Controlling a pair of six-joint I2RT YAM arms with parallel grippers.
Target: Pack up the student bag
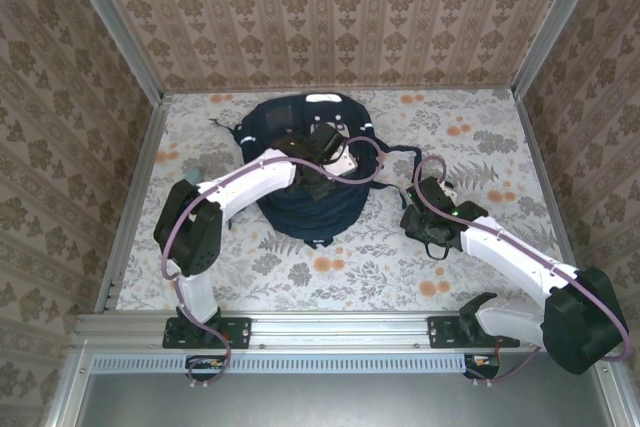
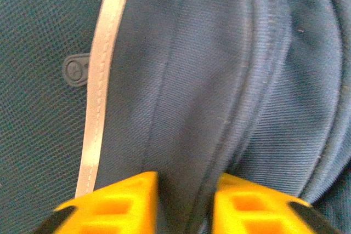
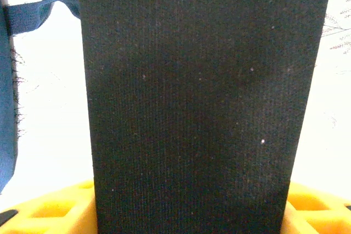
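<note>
Damask-papered walls (image 1: pixel 330 7) (brownish) around a pale floral tabletop (image 1: pixel 500 147)

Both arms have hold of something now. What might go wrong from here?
1. The left gripper pinches only a thin fold of the student bag; the fold may slip out if pulled.
2. The right gripper holds a wide black fabric-covered item that blocks most of its camera, so steering it would be near blind.
3. A blue strap loop lies close by and might snag.
</note>
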